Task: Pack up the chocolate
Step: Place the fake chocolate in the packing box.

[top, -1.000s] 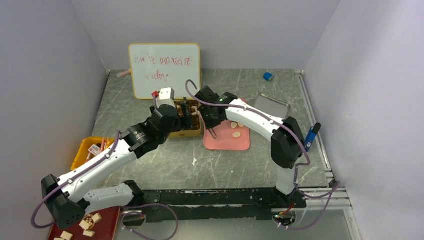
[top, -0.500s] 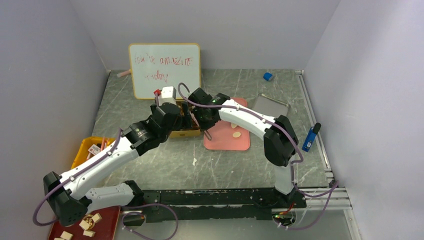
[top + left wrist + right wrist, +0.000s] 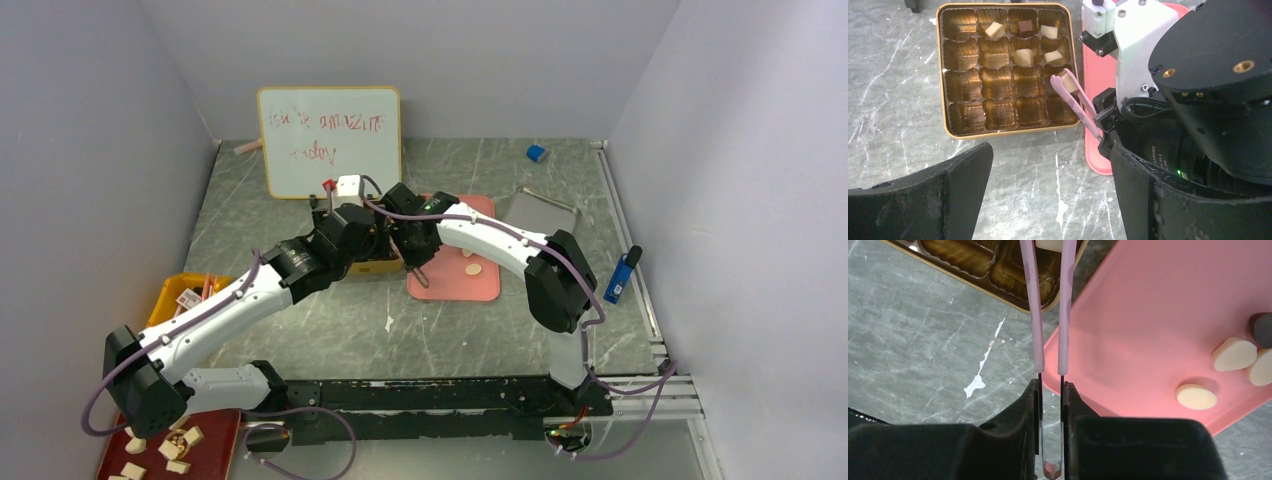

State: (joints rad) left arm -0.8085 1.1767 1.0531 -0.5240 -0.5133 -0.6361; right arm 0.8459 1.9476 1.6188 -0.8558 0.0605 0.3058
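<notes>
Near-left corner of the table: red tray point(image 3: 215, 440) is holding pale blocky chunks, with a yellow bin point(image 3: 165, 300) just beyond it (top view only). Right wrist view is showing the right gripper point(image 3: 1050, 390) pinching the pink tweezers point(image 3: 1035, 315) at their base, with the tips running out of frame. Left wrist view is filling that in: the tweezers are clamping a tan chocolate piece point(image 3: 1068, 83) over the gold tray point(image 3: 998, 82), right column, second row from its near rim. Five more pieces are sitting in the two far rows, one of them brown. Left gripper point(image 3: 1049, 155) is hovering wide apart, empty. Pink board point(image 3: 1158, 315) beside the gold tray is carrying three tan ovals and one dark piece. Far edge: whiteboard point(image 3: 330, 140) is showing red handwriting, not readable.
</notes>
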